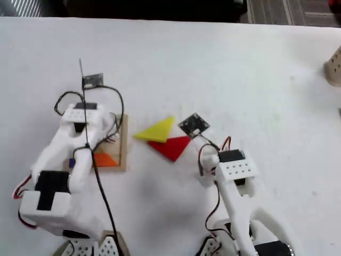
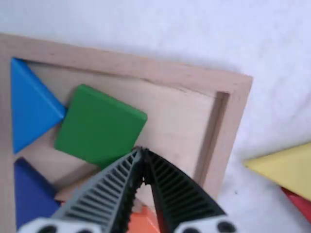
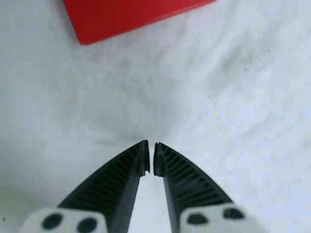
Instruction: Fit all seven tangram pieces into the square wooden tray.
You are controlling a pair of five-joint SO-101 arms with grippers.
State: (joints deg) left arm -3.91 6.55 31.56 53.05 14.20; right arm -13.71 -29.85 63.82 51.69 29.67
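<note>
The square wooden tray (image 2: 228, 141) holds a light blue triangle (image 2: 29, 109), a green square (image 2: 99, 125), a dark blue piece (image 2: 29, 194) and an orange piece (image 2: 146, 221). My left gripper (image 2: 142, 154) is shut and empty, with its tips over the tray floor at the green square's edge. A yellow triangle (image 1: 156, 130) and a red triangle (image 1: 173, 146) lie touching on the table just right of the tray (image 1: 123, 144). Close to the red triangle (image 3: 126, 17), my right gripper (image 3: 149, 145) is shut on nothing over bare table.
The white table (image 1: 240, 80) stretches wide behind and to the right. A beige perforated object (image 1: 334, 66) stands at the far right edge. Black cables (image 1: 101, 181) hang along the left arm above the tray.
</note>
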